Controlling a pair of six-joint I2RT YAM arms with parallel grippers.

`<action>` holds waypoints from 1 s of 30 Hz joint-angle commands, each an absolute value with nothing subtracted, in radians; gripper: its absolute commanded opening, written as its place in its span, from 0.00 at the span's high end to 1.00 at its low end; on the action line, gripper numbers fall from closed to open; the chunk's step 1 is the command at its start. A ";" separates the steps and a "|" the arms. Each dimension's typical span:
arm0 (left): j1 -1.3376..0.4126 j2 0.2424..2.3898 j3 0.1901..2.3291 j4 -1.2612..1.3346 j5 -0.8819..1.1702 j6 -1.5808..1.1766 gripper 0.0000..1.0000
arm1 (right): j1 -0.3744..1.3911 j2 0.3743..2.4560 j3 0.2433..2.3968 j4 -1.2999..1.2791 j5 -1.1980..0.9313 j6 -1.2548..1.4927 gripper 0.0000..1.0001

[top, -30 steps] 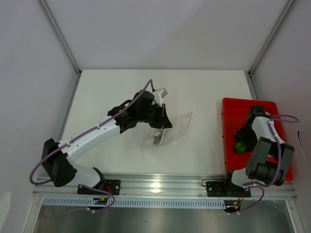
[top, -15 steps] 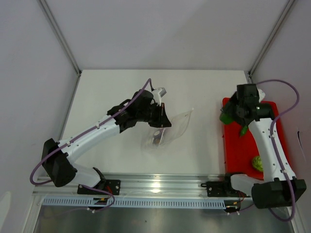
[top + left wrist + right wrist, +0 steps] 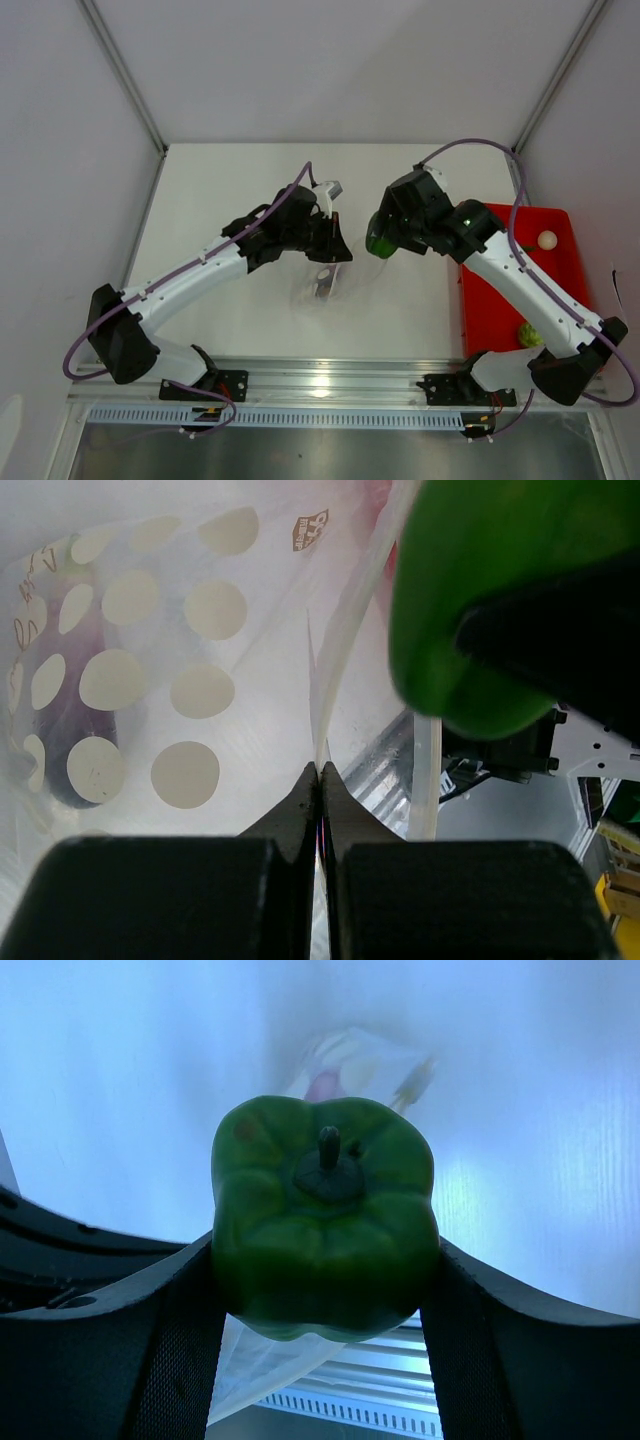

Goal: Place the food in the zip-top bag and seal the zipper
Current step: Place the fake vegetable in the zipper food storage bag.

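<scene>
The clear zip-top bag lies mid-table with a purple long piece inside, seen through the dotted plastic in the left wrist view. My left gripper is shut on the bag's mouth edge, and the pale zipper strip runs up from the jaws. My right gripper is shut on a bright green pepper-shaped piece and holds it above the table right at the bag's mouth. The bag shows behind and below the pepper. The darker green long piece is hidden.
A red tray sits at the right with a whitish ball at its far end and a light green piece at its near end. The right arm reaches across the tray's left side. A metal rail runs along the table's near edge.
My right arm has lifted the green piece out of the red tray and swung left with it to the bag's mouth. My left gripper has kept its hold on the bag.
</scene>
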State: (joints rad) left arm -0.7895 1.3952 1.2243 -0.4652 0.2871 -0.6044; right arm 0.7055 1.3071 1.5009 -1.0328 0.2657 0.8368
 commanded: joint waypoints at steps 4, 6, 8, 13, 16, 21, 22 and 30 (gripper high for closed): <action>-0.781 1.411 1.247 -0.466 0.256 -0.600 0.99 | 0.840 1.331 1.528 -1.006 0.334 0.916 0.65; -0.781 1.410 1.256 -0.469 0.247 -0.598 0.99 | 0.860 1.333 1.517 -1.012 0.356 0.922 0.64; -0.781 1.414 1.272 -0.479 0.239 -0.594 0.99 | 0.882 1.331 1.502 -1.028 0.360 0.936 0.64; -0.781 1.413 1.292 -0.499 0.206 -0.591 0.99 | 0.917 1.307 1.450 -1.042 0.362 0.969 0.64; -0.781 1.408 1.296 -0.500 0.193 -0.594 0.99 | 0.940 1.289 1.418 -1.060 0.365 0.991 0.64; -0.781 1.398 1.298 -0.500 0.195 -0.598 0.99 | 0.960 1.250 1.358 -1.083 0.373 1.034 0.64; -0.781 1.397 1.298 -0.500 0.199 -0.598 0.99 | 0.960 1.250 1.355 -1.083 0.373 1.034 0.64; -0.807 1.368 1.325 -0.512 0.221 -0.606 0.99 | 0.956 1.264 1.335 -1.020 0.382 1.008 0.61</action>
State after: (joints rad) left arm -0.7940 1.4139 1.2598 -0.5140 0.2127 -0.6025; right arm 0.9539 1.2705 1.3384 -1.0622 0.3363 1.0016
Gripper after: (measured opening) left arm 0.005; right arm 0.700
